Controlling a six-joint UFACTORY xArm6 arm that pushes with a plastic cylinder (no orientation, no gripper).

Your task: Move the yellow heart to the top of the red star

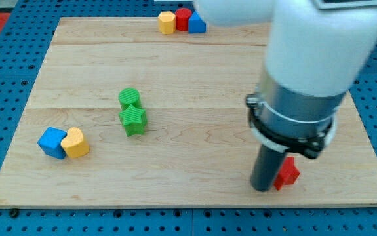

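The yellow heart [77, 143] lies at the view's lower left, touching a blue cube [52, 143] on its left. The red star [286, 173] lies at the lower right, partly hidden behind my rod. My tip [261, 188] rests on the board right against the red star's left side, far to the right of the yellow heart.
A green star [134, 120] and a green block [129, 98] touch each other left of centre. A yellow block [167, 22], a red block [183, 18] and a blue block [197, 23] cluster at the top edge. The arm's white body [306, 52] covers the upper right.
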